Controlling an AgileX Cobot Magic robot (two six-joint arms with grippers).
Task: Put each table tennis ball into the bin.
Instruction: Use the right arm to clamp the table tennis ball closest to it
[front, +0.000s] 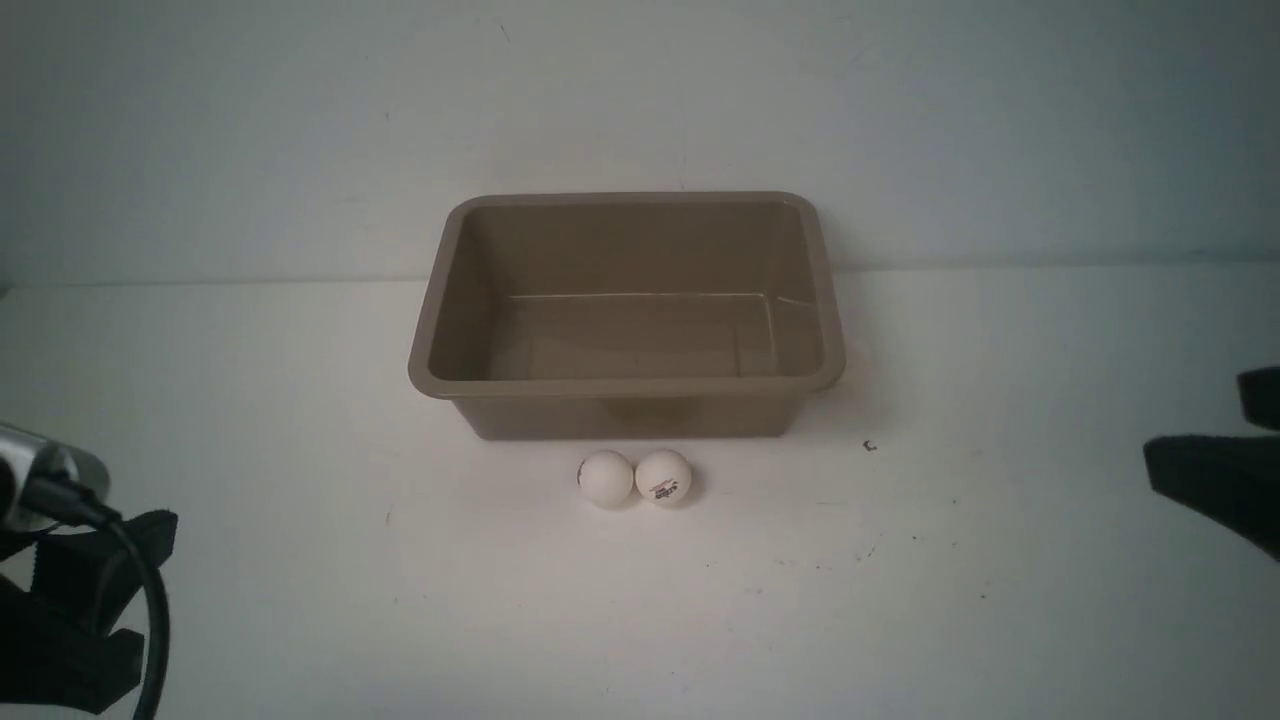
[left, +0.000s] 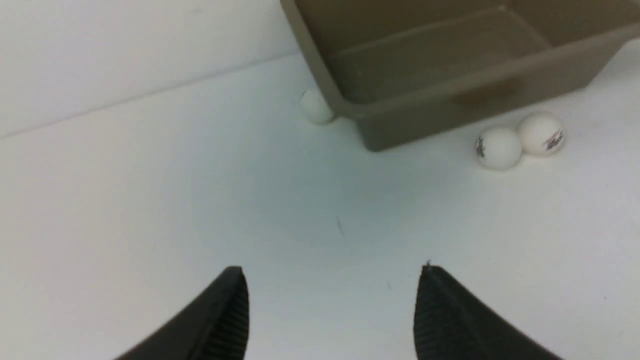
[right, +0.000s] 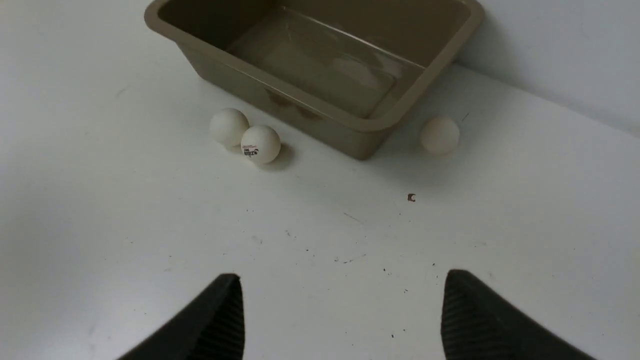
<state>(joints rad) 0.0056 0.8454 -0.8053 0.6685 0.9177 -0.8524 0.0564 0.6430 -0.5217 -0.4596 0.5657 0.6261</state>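
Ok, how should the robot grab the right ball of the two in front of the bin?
Probably from above, pinching the right ball across its round middle, front to back: the left ball touches its side, so nothing fits between them.

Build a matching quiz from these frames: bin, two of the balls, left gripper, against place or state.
1 bin
2 logo ball
3 lone ball, left wrist view
4 left gripper

A open, holding nothing
B touching another ball, in front of the bin
C no balls inside
D beside the bin's left wall

Pairs: 1-C, 2-B, 3-D, 4-A
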